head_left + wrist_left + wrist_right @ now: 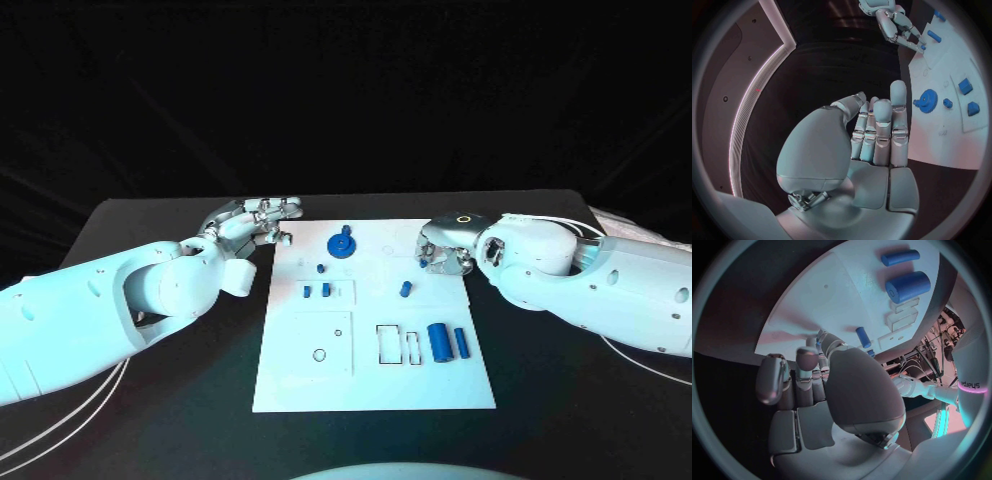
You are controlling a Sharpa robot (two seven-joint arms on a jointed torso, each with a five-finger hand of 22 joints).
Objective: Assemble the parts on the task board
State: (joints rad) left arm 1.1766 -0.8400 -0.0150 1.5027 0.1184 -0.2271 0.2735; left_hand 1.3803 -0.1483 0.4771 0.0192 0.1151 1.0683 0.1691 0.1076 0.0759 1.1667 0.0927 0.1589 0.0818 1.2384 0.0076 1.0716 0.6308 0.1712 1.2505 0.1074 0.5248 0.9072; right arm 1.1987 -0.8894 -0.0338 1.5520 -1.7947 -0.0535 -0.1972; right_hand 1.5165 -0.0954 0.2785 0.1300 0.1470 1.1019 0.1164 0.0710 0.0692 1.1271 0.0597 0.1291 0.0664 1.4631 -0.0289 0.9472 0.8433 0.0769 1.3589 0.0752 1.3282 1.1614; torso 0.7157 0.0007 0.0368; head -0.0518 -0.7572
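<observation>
Head view: flat white task board (372, 390), toothed blue gear (342, 245); both hands' fingers curl in, grasping nothing.

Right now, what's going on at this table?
A robot is at the task board to assemble blue parts. Neither hand holds a part. The left hand hovers at the board's far left corner, fingers curled and holding nothing. The right hand is at the board's right edge, a small blue piece showing at its fingertips; whether it touches it is unclear. The gear, two cylinders and small pegs lie on the board.
</observation>
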